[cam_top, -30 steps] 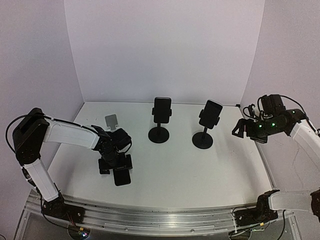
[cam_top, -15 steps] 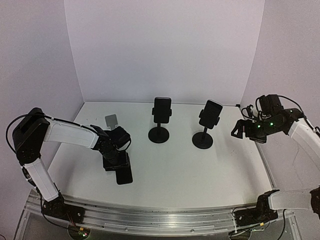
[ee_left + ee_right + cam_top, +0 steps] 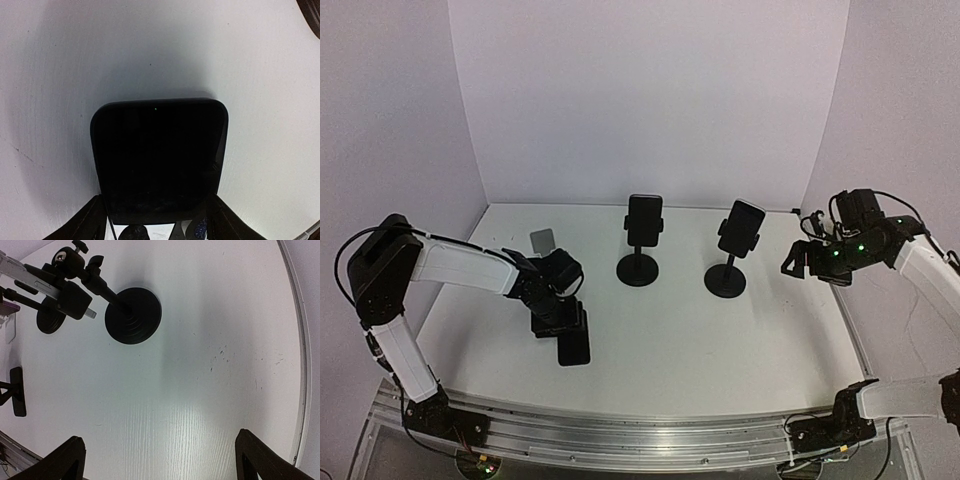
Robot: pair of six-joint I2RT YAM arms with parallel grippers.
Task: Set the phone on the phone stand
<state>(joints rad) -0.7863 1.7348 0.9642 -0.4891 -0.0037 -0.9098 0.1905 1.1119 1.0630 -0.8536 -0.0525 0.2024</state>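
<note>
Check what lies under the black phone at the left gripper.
Around the phone, only bare white table and a dark shadow show. The left gripper clamps its near end. The surface directly beneath is covered, so whether the phone rests flat is unclear.

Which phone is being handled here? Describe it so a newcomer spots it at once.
On the white table, look to the left arm's side, near the front. The phone is gripped in the left gripper; unlike the two other phones on black stands at the back, it is on no stand.
</note>
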